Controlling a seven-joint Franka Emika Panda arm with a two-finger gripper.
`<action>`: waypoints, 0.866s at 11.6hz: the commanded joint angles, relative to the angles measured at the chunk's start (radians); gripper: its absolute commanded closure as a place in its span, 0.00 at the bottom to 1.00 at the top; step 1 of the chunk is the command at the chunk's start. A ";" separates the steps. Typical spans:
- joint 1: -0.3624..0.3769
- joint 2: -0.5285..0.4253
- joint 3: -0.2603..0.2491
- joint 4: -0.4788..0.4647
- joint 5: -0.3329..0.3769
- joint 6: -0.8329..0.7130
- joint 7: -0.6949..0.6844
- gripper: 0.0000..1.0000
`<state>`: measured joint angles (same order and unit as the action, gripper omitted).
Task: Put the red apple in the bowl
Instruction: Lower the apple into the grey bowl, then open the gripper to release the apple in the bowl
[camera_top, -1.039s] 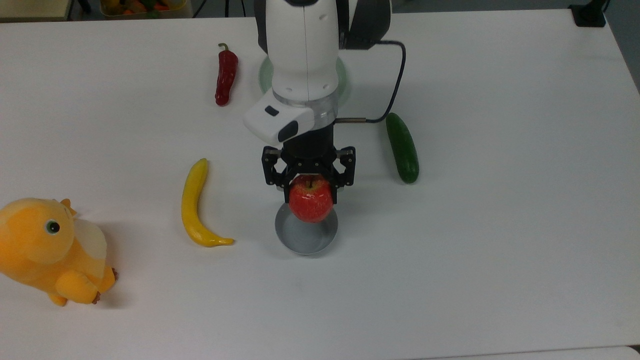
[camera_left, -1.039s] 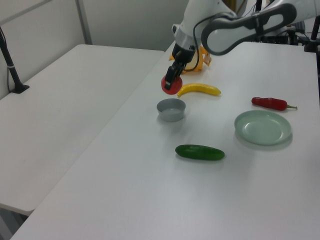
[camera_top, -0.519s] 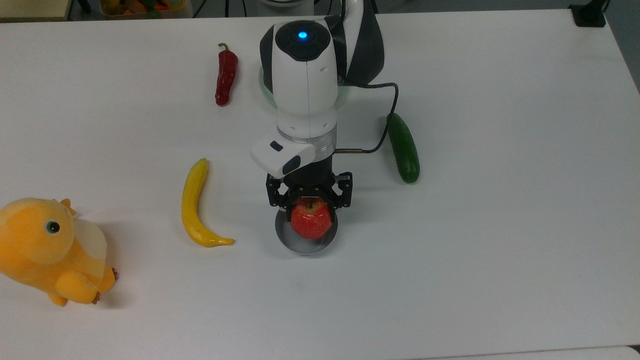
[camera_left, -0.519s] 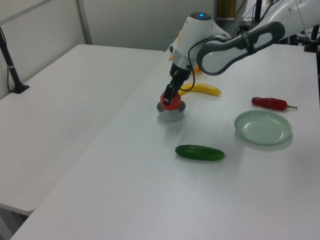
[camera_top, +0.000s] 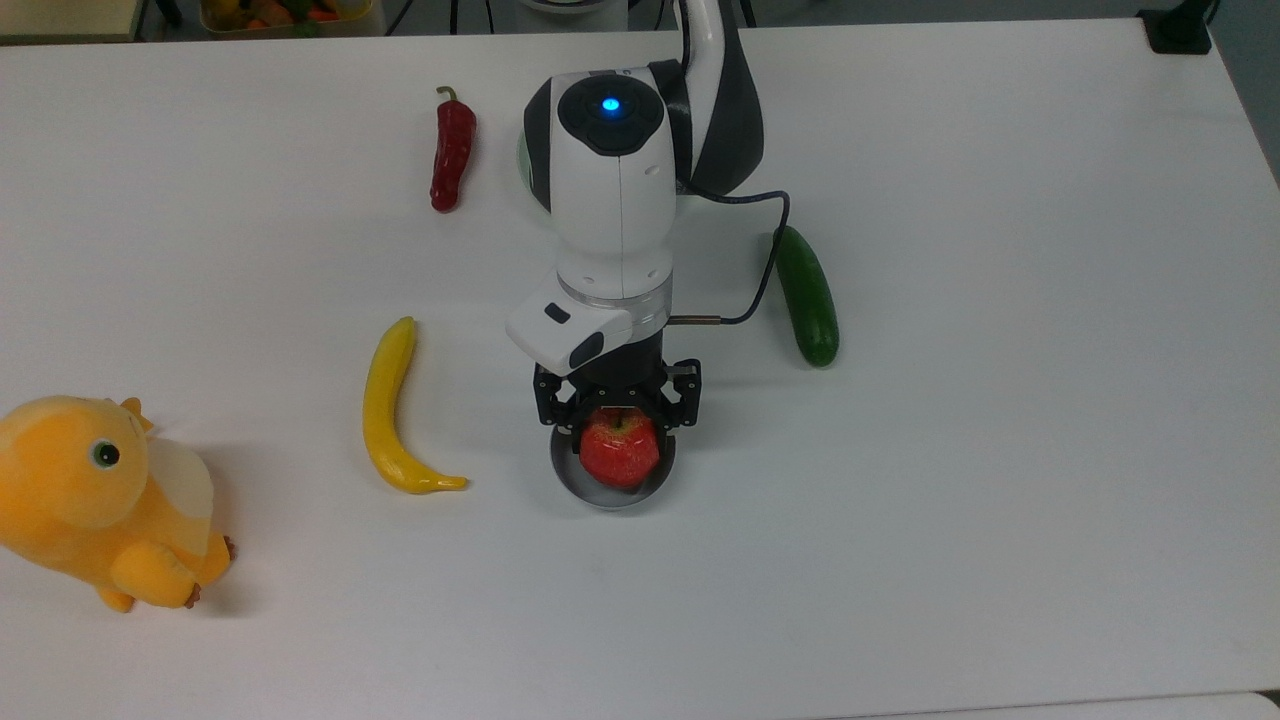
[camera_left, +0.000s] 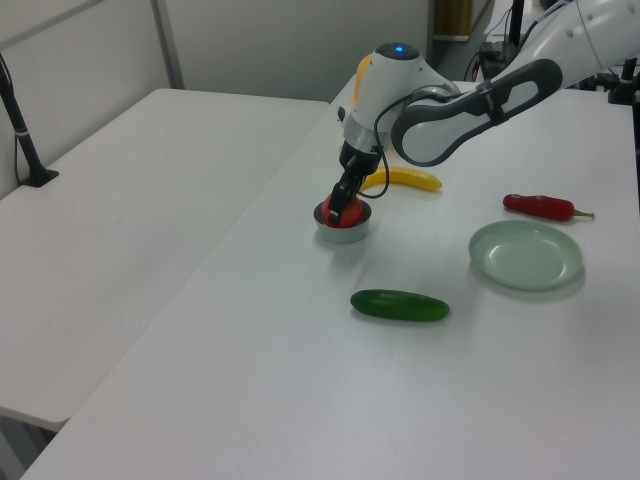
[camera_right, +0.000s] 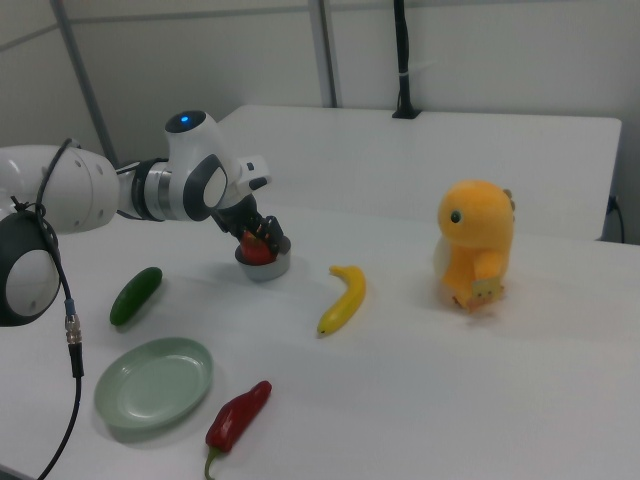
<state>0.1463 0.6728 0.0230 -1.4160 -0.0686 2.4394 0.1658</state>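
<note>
While gripped by claw (camera_top: 618, 421), red apple (camera_top: 620, 452) inside bowl (camera_top: 612, 494) rim

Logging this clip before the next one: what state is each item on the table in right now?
red apple: sitting in the bowl, held by the claw
bowl: upright, holding the apple
claw: shut on the apple, over the bowl
plate: empty
banana: lying loose
cucumber: lying loose
chili pepper: lying loose
plush toy: standing upright
</note>
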 joint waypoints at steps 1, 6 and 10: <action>0.002 -0.002 -0.006 -0.014 -0.013 0.024 -0.014 0.00; 0.004 -0.004 -0.006 -0.014 -0.046 0.024 -0.014 0.00; 0.002 -0.100 -0.006 -0.015 -0.036 0.001 -0.003 0.00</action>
<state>0.1462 0.6641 0.0229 -1.4075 -0.1022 2.4461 0.1645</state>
